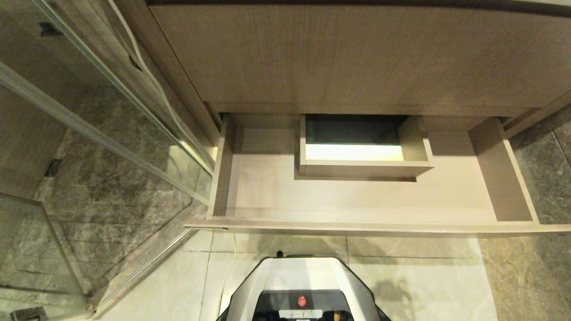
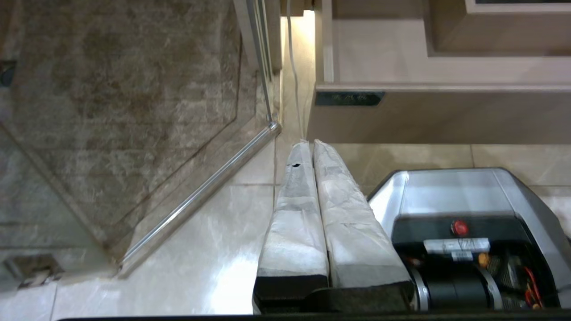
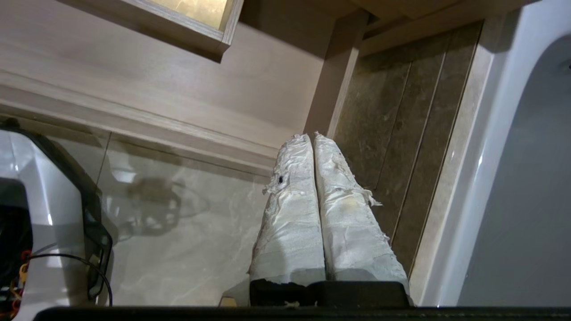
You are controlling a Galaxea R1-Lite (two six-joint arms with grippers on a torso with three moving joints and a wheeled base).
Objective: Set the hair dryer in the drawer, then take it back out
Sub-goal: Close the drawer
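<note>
While my head camera looks down into the wide, shallow, light-brown wood-grain drawer (image 1: 357, 196), pulled out with its boxed cutout (image 1: 363, 149) at the middle back, I see no hair dryer in any view. My left gripper (image 2: 308, 143) hangs pressed shut over pale floor tiles (image 2: 214, 232) beside the drawer's front. My right gripper (image 3: 311, 136), also closed on nothing, hangs by the drawer's right end.

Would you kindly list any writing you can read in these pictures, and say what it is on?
Dark label on the drawer front: print too blurred to read.
White sticker on the robot base, below the red button: characters too blurred to read.
Nothing else carries text.
</note>
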